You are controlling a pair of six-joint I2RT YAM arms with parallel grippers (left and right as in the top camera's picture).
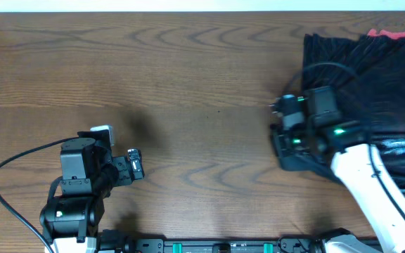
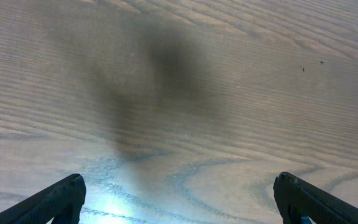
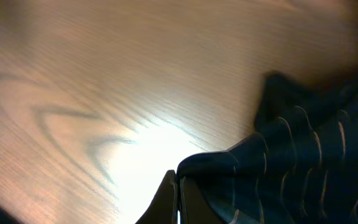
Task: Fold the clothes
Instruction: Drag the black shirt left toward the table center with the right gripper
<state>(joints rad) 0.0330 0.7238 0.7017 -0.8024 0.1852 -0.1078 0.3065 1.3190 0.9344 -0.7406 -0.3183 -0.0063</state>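
Right wrist: right end effector (image 3: 176,196) pinches jersey (image 3: 303,155) edge.

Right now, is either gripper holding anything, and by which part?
Right gripper is shut on the black jersey, pinching a folded edge of the fabric. Left gripper is open above the table, holding nothing.

A dark wood-grain table (image 1: 188,84) fills the view (pale strip along its far edge).
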